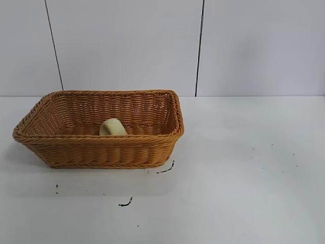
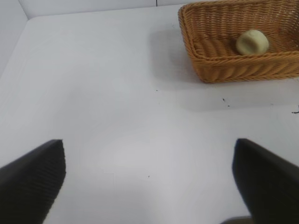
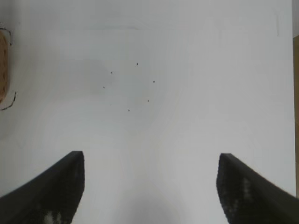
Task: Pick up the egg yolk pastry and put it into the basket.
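Pastry [image 1: 112,127] sits in basket [image 1: 152,152] at desk's left, against its near wall. I judge it light, soft, crushable; grip gently across the dome. Left gripper [image 2: 149,179] and right gripper [image 3: 150,186] both gape empty above bare desk.

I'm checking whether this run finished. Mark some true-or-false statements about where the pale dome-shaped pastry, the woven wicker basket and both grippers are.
1. The pale yellow dome-shaped egg yolk pastry lies inside the tan woven wicker basket. True.
2. The right gripper holds the pastry. False: its fingers stand open and empty over the bare white table.
3. The left gripper is open. True.
4. The basket lies tipped on its side. False: it stands upright.
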Robot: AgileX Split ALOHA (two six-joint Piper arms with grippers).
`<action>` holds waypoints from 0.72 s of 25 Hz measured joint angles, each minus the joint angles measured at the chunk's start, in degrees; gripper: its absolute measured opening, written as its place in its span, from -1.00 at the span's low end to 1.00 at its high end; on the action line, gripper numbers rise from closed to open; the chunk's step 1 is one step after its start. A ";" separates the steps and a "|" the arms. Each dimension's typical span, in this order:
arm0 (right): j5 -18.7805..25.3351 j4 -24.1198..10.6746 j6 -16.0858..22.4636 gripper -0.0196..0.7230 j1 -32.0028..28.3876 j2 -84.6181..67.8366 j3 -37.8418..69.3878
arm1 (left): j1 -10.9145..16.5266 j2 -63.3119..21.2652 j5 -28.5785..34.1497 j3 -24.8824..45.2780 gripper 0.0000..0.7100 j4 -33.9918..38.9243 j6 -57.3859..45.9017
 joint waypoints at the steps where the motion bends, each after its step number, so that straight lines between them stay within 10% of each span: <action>1: 0.00 0.00 0.00 0.56 0.00 -3.26 2.71 | 0.00 0.00 0.00 0.00 0.96 0.00 0.00; 18: -7.60 0.83 0.00 0.56 0.00 -57.93 46.85 | 0.00 0.00 0.00 0.00 0.96 0.00 0.00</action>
